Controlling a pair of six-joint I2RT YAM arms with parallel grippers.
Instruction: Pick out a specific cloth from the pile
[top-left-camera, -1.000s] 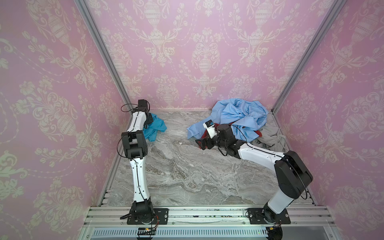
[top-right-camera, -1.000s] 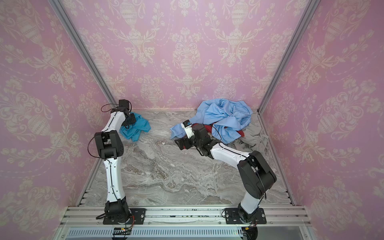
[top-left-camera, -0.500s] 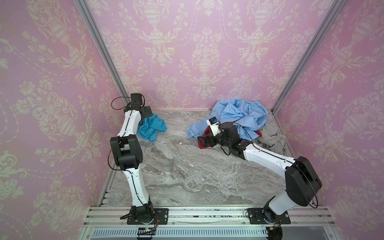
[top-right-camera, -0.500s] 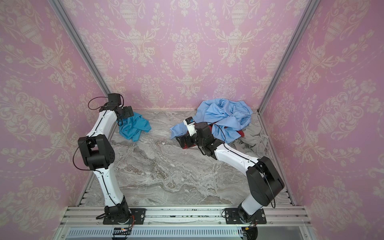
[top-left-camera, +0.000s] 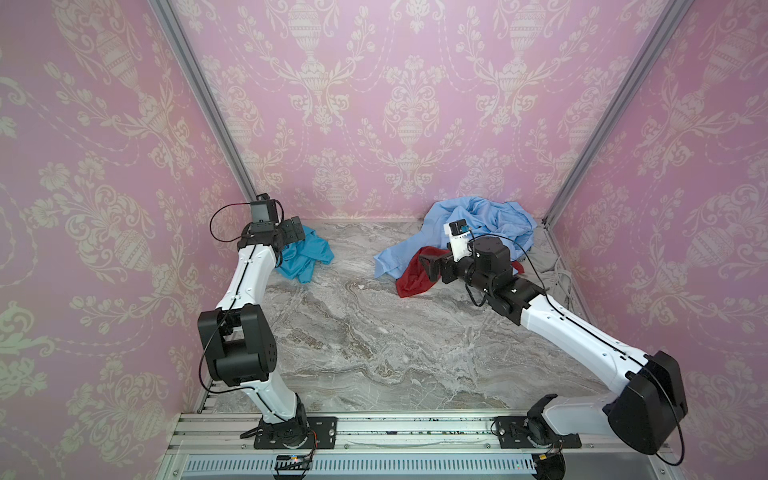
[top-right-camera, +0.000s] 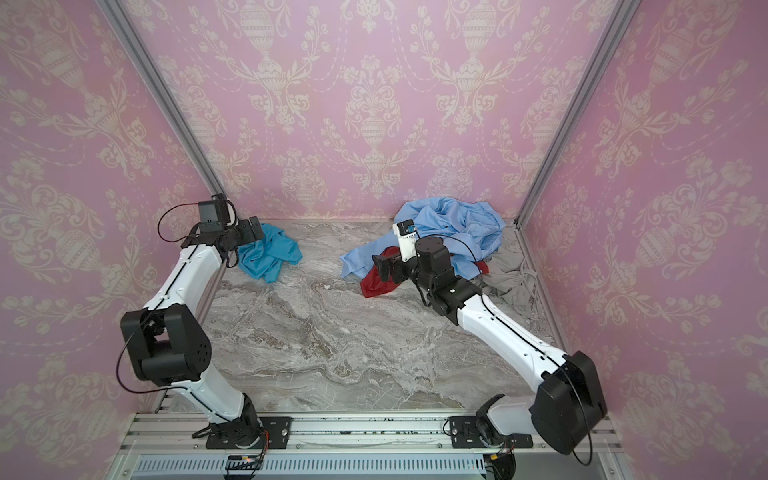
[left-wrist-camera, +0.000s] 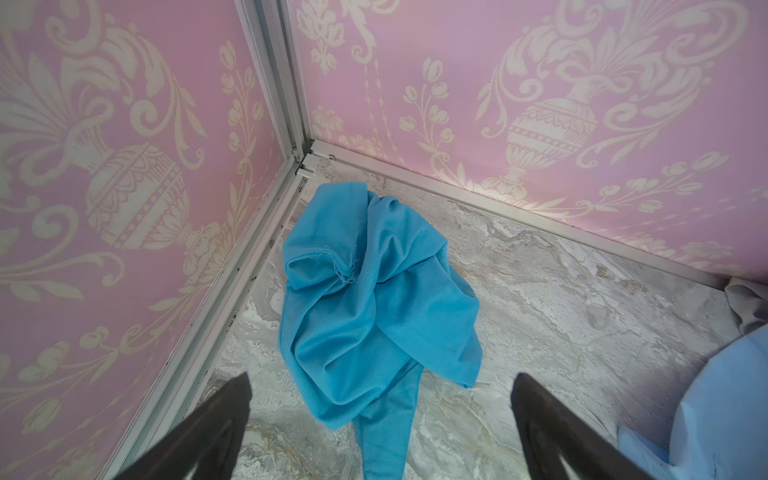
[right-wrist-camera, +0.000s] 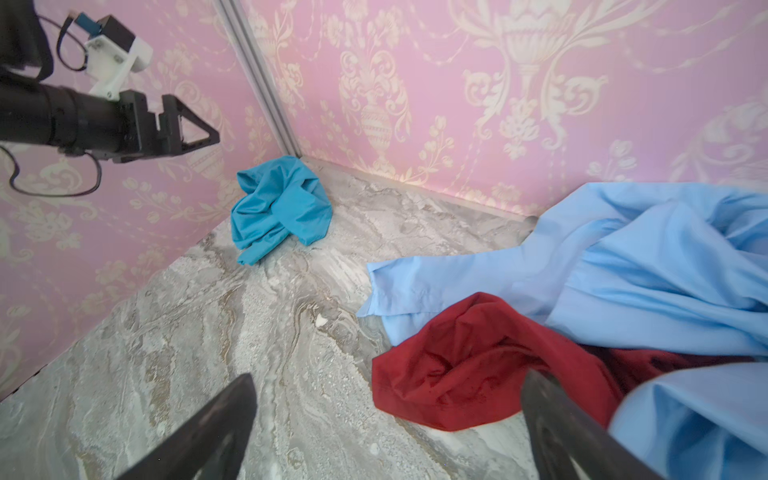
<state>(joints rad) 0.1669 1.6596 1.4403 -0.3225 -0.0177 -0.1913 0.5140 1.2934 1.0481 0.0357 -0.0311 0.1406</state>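
Note:
The cloth (top-left-camera: 307, 257) (top-right-camera: 270, 254) is a crumpled turquoise piece. It lies by itself in the far left corner of the marble table, apart from the pile. My left gripper (top-left-camera: 297, 232) (left-wrist-camera: 382, 374) hovers open well above the table with nothing between the fingers, and it also shows in the right wrist view (right-wrist-camera: 199, 135). The pile sits at the far right: a pale blue garment (top-left-camera: 486, 220) (right-wrist-camera: 623, 266), a dark red cloth (top-left-camera: 415, 277) (right-wrist-camera: 469, 357) and a grey cloth (top-right-camera: 513, 278). My right gripper (top-left-camera: 430, 266) (right-wrist-camera: 388, 374) stands open over the red cloth's edge.
Pink patterned walls (top-left-camera: 374, 104) close in the table on three sides, with metal corner posts (top-left-camera: 199, 104). Bare marble (top-left-camera: 353, 332) runs between the cloth and the pile and down to the front rail (top-left-camera: 374, 428).
My left gripper has opened and let go of the cloth, which stays in the corner. That arm's elbow has dropped toward the front. My right gripper has drawn back a little toward the pile.

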